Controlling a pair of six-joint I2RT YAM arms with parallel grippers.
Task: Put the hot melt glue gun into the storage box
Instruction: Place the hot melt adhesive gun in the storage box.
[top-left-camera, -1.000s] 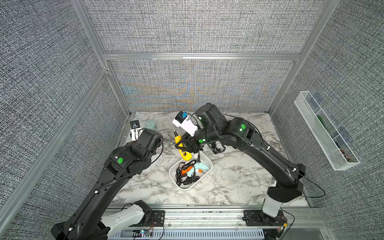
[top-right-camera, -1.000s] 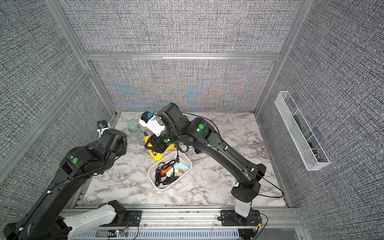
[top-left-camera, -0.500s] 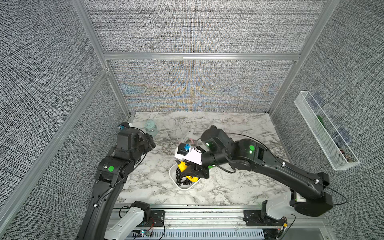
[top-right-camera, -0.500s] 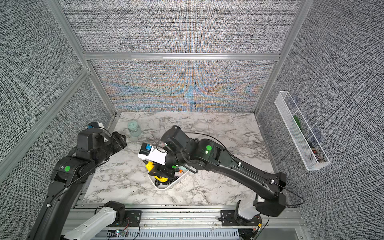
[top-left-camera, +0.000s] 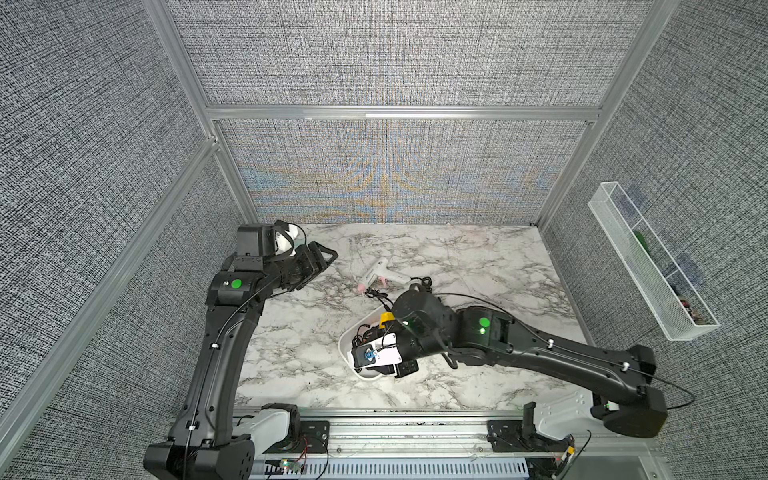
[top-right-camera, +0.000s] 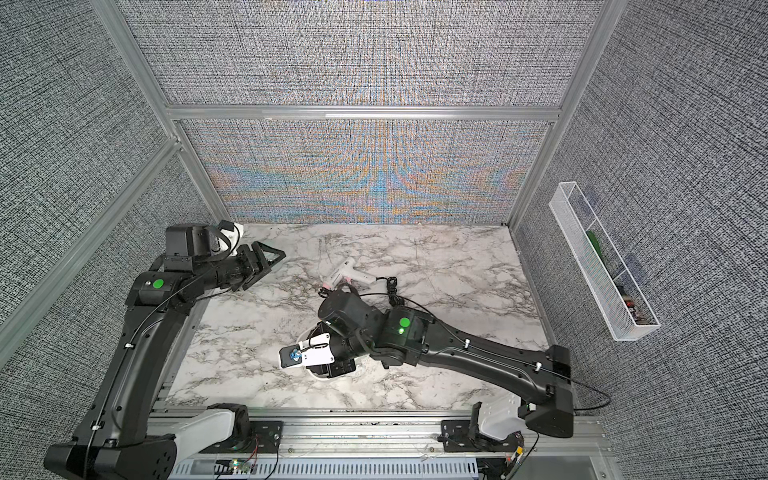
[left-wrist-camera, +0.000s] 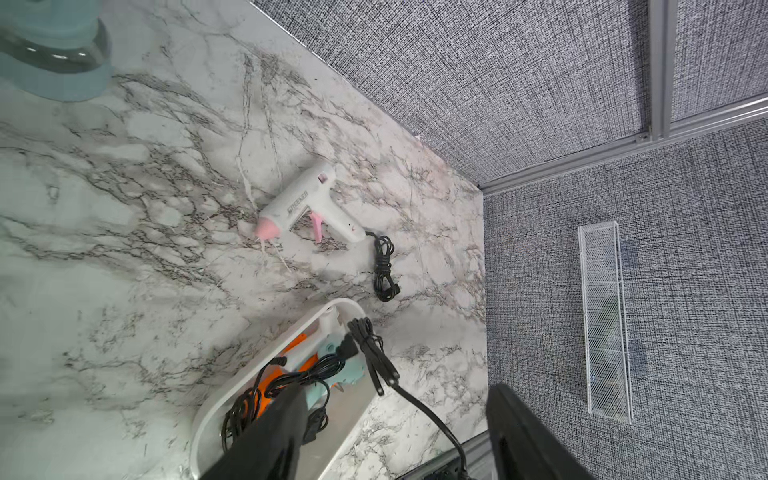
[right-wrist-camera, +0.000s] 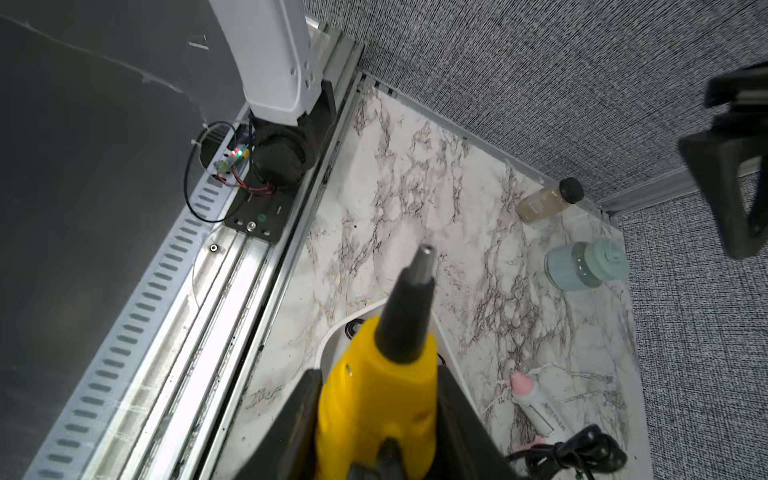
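A yellow hot melt glue gun (right-wrist-camera: 376, 399) with a black nozzle sits between the jaws of my right gripper (right-wrist-camera: 376, 386), which is shut on it. It hangs over the near end of the white storage box (top-left-camera: 344, 345); only a bit of yellow (top-left-camera: 387, 318) shows under the wrist. The box (left-wrist-camera: 253, 370) holds an orange gun (left-wrist-camera: 266, 392), a teal gun (left-wrist-camera: 332, 365) and black cords. A white and pink glue gun (top-left-camera: 380, 272) lies on the marble behind the box. My left gripper (top-left-camera: 327, 258) hovers open and empty at the back left.
A teal jar (right-wrist-camera: 586, 264) and a brown bottle (right-wrist-camera: 548, 199) stand at the back left corner. A white wire-mesh tray (top-left-camera: 652, 266) hangs on the right wall. A cord bundle (left-wrist-camera: 374, 357) dangles from the yellow gun near the box's far rim. The front rail (top-left-camera: 395, 432) runs along the table's edge.
My right arm has swung from the back of the table forward and down over the box with the yellow gun. My left arm has moved a little toward the back right and opened wider.
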